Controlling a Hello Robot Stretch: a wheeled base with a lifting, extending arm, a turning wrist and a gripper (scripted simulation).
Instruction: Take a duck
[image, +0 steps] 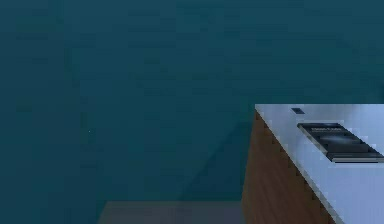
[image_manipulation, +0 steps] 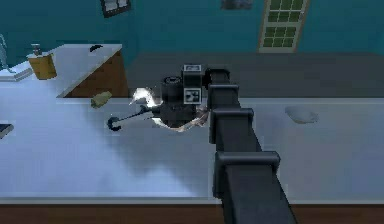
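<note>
Duck: I cannot tell for sure which it is. It may be the pale lump (image_manipulation: 144, 98) right by the gripper (image_manipulation: 120, 123), or the tan lump (image_manipulation: 100, 98) a bit farther along the bench (image_manipulation: 60, 150).
Gripper: low by the pale lump. I cannot tell if its fingers are spread or pressed together, or if it holds anything.
Arm (image_manipulation: 240, 150): stretched out across the bench, I think so the gripper can get to the lumps.
Jar (image_manipulation: 41, 66): well apart, on the far bench.
</note>
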